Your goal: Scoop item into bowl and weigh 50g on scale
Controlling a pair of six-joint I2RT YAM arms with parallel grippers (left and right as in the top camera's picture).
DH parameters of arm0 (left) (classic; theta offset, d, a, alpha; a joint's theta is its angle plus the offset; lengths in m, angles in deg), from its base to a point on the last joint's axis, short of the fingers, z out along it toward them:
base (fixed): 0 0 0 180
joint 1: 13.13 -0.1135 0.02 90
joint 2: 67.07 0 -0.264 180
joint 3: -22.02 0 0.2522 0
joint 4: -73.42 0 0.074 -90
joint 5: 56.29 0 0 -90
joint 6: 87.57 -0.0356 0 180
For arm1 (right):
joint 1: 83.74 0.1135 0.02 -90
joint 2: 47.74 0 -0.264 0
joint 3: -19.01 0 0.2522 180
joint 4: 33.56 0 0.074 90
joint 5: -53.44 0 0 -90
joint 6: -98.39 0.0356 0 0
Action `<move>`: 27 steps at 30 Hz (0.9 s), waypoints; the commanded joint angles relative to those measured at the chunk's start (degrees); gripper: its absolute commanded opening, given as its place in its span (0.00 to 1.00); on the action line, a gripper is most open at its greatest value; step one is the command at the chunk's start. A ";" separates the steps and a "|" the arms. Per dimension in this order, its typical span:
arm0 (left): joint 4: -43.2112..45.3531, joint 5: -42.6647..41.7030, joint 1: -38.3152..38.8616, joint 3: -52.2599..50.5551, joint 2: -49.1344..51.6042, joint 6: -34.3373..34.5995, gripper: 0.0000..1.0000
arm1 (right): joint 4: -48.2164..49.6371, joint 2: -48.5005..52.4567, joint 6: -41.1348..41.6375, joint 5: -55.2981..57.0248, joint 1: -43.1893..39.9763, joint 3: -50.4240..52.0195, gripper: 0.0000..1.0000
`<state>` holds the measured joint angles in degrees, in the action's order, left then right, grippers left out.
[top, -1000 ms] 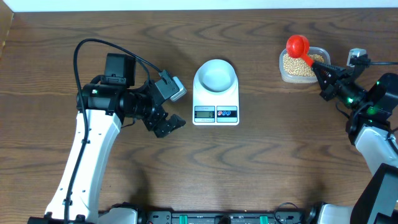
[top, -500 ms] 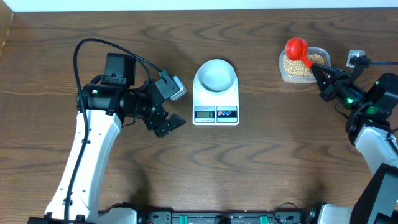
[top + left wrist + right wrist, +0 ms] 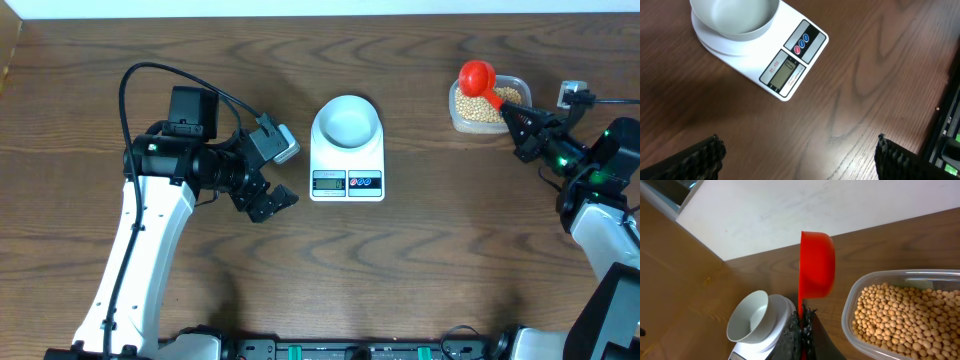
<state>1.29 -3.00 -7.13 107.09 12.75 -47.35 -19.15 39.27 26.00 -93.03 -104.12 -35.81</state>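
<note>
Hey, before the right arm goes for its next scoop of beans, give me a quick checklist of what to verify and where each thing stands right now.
1. Bowl seated on the scale: ok, and it looks empty.
2. Scale display zeroed: ok, it reads 0.
3. Red scoop secured: ok, the right gripper is shut on its handle.
4. Scoop down in the beans: not ok, it hangs well above the tub.
5. Scoop load: cannot tell, its inside is not visible.
6. Left gripper clear of the scale: ok, it is open, off to the scale's left and not touching.
</note>
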 commanded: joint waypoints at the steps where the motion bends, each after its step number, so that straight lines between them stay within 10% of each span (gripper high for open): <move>1: -0.33 0.28 -0.26 0.87 -0.83 -0.72 0.98 | 0.07 0.35 0.57 1.11 0.24 0.52 0.01; 27: 0.33 0.28 -0.26 0.87 -0.83 -0.74 0.98 | -9.55 0.33 -9.42 6.69 6.69 -6.12 0.01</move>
<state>1.59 -3.00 -7.13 107.09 12.75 -47.33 -26.08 39.27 21.89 -90.19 -98.37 -38.15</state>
